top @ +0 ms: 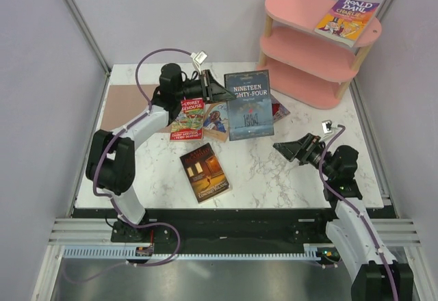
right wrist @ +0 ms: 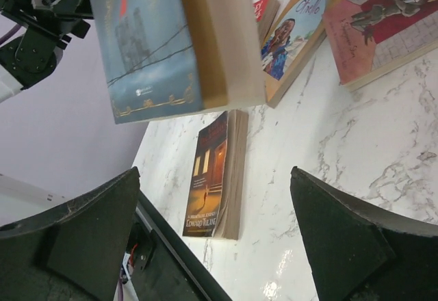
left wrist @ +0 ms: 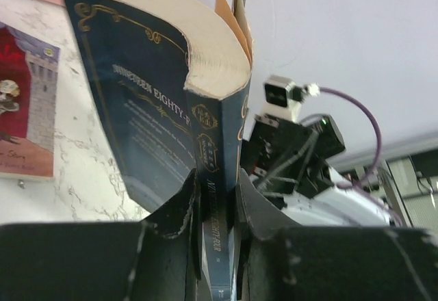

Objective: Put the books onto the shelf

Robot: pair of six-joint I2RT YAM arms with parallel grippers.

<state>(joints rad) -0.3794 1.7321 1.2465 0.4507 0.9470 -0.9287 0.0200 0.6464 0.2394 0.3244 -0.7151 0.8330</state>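
Honestly, the left gripper (left wrist: 217, 191) is pinching the dark blue book (top: 250, 106) by just its spine, mid-air over the middle of the table (top: 274, 178), short of the far-right shelf (top: 294, 7). The right gripper (top: 284, 147) is spread wide nearby, and that floppy book could slip out.

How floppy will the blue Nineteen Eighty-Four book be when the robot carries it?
Probably floppy: the Nineteen Eighty-Four book is pinched only at its spine by the left gripper, and its covers splay apart. It seems light, held by one pinch.
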